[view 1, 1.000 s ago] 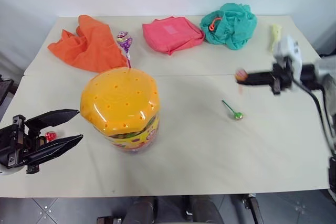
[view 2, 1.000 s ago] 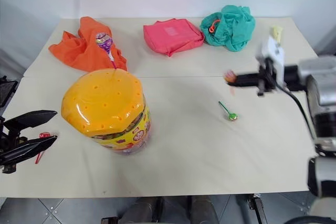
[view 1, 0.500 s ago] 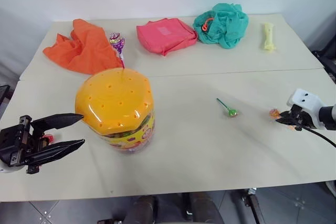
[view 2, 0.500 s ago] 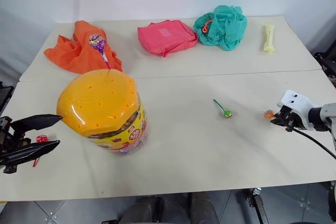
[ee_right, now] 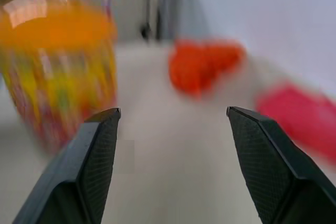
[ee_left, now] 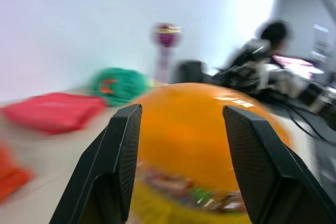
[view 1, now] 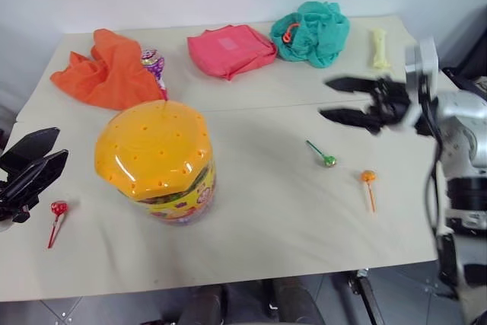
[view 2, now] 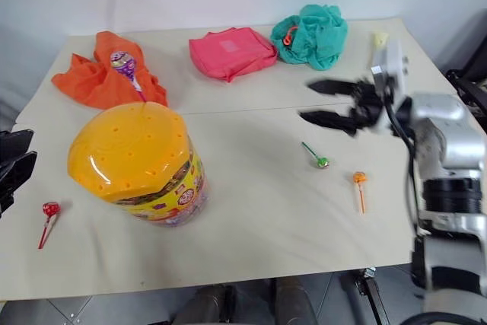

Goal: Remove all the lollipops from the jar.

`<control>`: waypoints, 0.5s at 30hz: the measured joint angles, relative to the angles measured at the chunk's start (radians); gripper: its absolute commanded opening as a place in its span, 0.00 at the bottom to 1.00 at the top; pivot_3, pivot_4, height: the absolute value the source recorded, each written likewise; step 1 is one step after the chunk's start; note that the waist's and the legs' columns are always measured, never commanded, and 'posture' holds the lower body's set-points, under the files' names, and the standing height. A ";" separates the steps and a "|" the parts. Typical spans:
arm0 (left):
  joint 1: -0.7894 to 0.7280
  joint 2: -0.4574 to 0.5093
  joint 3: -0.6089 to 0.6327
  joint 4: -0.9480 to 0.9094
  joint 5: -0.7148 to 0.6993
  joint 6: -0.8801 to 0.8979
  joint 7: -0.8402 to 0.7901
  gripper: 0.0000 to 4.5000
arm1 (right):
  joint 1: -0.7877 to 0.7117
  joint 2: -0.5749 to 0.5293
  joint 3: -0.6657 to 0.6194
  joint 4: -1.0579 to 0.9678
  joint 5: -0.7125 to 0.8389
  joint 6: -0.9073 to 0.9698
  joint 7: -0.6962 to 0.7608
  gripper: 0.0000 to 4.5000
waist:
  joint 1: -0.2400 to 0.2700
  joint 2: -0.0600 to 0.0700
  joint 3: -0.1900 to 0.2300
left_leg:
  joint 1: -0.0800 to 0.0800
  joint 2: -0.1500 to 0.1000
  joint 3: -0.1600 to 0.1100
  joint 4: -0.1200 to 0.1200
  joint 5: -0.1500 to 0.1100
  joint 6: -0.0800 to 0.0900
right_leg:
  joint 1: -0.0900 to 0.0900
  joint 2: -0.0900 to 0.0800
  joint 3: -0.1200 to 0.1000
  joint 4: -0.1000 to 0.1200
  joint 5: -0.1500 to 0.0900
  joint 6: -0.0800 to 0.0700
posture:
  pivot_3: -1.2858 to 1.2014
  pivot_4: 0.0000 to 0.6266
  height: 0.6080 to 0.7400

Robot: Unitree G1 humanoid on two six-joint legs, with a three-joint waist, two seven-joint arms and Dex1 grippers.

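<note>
Claws [view 1: 329, 99] open; four lollipops [view 1: 327, 161]

Glossy plastic jar lid [view 1: 156, 146] — matt smooth table [view 1: 259, 218] — soft crumpled orange cloth [view 1: 103, 74]

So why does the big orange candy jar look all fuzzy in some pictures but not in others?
In the left wrist view the jar sits smeared and out of focus behind the sharp black fingers. In the right wrist view the jar, the orange cloth and the pink pouch are soft blobs too. In the left eye view the jar is crisp, with a shiny glare patch on its lid.
</note>
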 measured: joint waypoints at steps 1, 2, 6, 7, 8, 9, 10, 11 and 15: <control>0.004 -0.007 0.006 0.003 0.009 -0.007 0.004 0.58 | -0.049 0.038 0.022 -0.023 0.004 0.063 -0.058 0.75 | 0.008 -0.001 -0.001 | -0.001 0.000 0.000 0.000 0.000 0.000 | 0.000 0.000 0.000 0.000 0.000 0.000 | 0.52 0.24 1.00; 0.007 -0.012 0.010 0.004 0.010 -0.008 0.010 0.58 | -0.088 0.071 0.051 -0.029 -0.003 0.102 -0.098 0.75 | 0.014 -0.002 -0.001 | -0.001 -0.001 0.000 0.001 0.000 0.000 | 0.000 -0.001 0.000 0.000 0.000 0.000 | 0.52 0.24 1.00; 0.009 -0.017 0.004 -0.001 0.002 0.012 0.024 0.58 | -0.200 0.222 0.173 -0.036 -0.038 0.203 -0.210 0.75 | 0.025 -0.004 -0.002 | -0.001 -0.002 0.000 0.001 0.000 0.000 | -0.001 -0.001 0.000 0.000 0.000 0.000 | 0.52 0.24 1.00; 0.009 -0.017 0.001 -0.003 0.001 0.017 0.023 0.58 | -0.215 0.240 0.185 -0.034 -0.041 0.222 -0.225 0.75 | 0.027 -0.004 -0.002 | -0.002 -0.002 0.000 0.001 0.000 0.001 | -0.001 -0.002 0.000 0.000 0.000 0.000 | 0.52 0.24 1.00; 0.009 -0.016 -0.004 -0.003 0.000 0.023 0.022 0.58 | -0.230 0.250 0.195 -0.030 -0.047 0.237 -0.238 0.75 | 0.027 -0.004 -0.002 | -0.002 -0.003 0.000 0.001 0.000 0.001 | -0.001 -0.002 0.000 0.000 0.000 0.000 | 0.52 0.24 1.00; 0.009 -0.016 -0.013 -0.004 -0.002 0.032 0.019 0.58 | -0.250 0.262 0.204 -0.021 -0.055 0.261 -0.255 0.75 | 0.026 -0.004 -0.003 | -0.002 -0.003 0.000 0.001 0.000 0.001 | -0.001 -0.002 0.000 0.001 0.000 0.000 | 0.52 0.24 1.00; 0.010 -0.015 -0.018 -0.006 -0.003 0.040 0.018 0.58 | -0.261 0.271 0.209 -0.018 -0.061 0.275 -0.267 0.75 | 0.024 -0.005 -0.003 | -0.002 -0.003 0.000 0.001 0.000 0.002 | -0.002 -0.002 0.001 0.001 0.000 0.000 | 0.52 0.24 1.00; 0.011 -0.015 -0.020 -0.009 -0.003 0.045 0.017 0.58 | -0.276 0.294 0.209 -0.008 -0.064 0.290 -0.283 0.75 | 0.020 -0.006 -0.003 | -0.002 -0.003 0.000 0.001 0.000 0.002 | -0.002 -0.002 0.001 0.001 0.000 0.000 | 0.52 0.24 1.00; 0.010 -0.014 -0.039 -0.060 -0.003 0.048 0.015 0.58 | -0.316 0.398 0.217 0.026 -0.081 0.311 -0.344 0.75 | 0.000 -0.007 -0.004 | -0.002 -0.002 0.001 0.001 0.000 0.001 | -0.004 -0.002 0.001 0.007 0.000 0.000 | 0.52 0.24 1.00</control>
